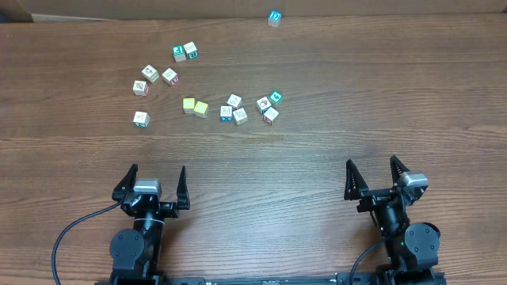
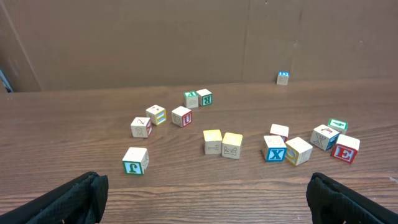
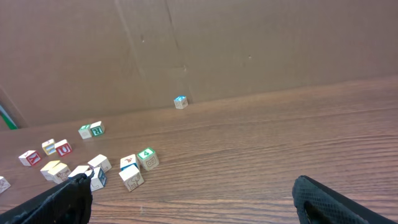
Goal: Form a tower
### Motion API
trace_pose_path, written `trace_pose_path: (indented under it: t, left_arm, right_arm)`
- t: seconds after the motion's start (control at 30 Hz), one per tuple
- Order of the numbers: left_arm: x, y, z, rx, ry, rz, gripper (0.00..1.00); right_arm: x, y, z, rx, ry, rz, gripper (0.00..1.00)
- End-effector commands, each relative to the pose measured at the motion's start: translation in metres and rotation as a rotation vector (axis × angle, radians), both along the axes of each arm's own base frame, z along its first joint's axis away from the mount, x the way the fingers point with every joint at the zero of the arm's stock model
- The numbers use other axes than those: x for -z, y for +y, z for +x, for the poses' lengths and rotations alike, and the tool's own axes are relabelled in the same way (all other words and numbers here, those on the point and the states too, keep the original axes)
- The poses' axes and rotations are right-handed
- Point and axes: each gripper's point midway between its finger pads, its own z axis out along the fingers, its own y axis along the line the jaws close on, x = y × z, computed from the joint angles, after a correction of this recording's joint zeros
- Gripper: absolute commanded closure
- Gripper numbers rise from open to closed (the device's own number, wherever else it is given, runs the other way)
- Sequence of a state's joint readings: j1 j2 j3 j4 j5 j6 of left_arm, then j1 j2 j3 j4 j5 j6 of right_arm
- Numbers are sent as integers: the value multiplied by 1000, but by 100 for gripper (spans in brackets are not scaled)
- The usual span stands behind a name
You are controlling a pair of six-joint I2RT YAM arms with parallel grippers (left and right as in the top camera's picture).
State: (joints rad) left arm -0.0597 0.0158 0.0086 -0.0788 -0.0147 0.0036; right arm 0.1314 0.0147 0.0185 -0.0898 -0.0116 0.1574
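Observation:
No tower is in view; small cream alphabet cubes lie singly, scattered over the far half of the wooden table (image 1: 317, 71). A left group (image 1: 150, 74) includes a green pair (image 1: 184, 52). Two yellow cubes (image 1: 195, 106) sit mid-table, and a right group (image 1: 240, 115) reaches a green-topped cube (image 1: 275, 97). One cube with blue print on top (image 1: 274, 17) stands alone by the back wall. My left gripper (image 1: 157, 170) and right gripper (image 1: 371, 162) rest near the front edge, both open and empty, well short of the cubes. The wrist views show the yellow cubes (image 2: 222, 144) and the blue-topped cube (image 3: 180, 102).
A brown cardboard wall (image 2: 186, 37) runs along the table's far edge. Black cables (image 1: 67, 237) trail from the arm bases at the front. Bare wood lies between the grippers and the cubes.

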Motion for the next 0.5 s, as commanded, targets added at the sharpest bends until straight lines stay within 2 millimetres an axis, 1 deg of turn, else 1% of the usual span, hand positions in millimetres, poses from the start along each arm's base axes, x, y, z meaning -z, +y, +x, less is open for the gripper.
trace_pose_path:
  t: [0.0,0.47]
  left_arm:
    - [-1,-2,0,12,-8,15,0]
    - [-1,-2,0,12,-8,15,1]
  right_arm:
    - [1,-1,0,2,-6,6,0]
    - [1,-1,0,2,-6,6,0]
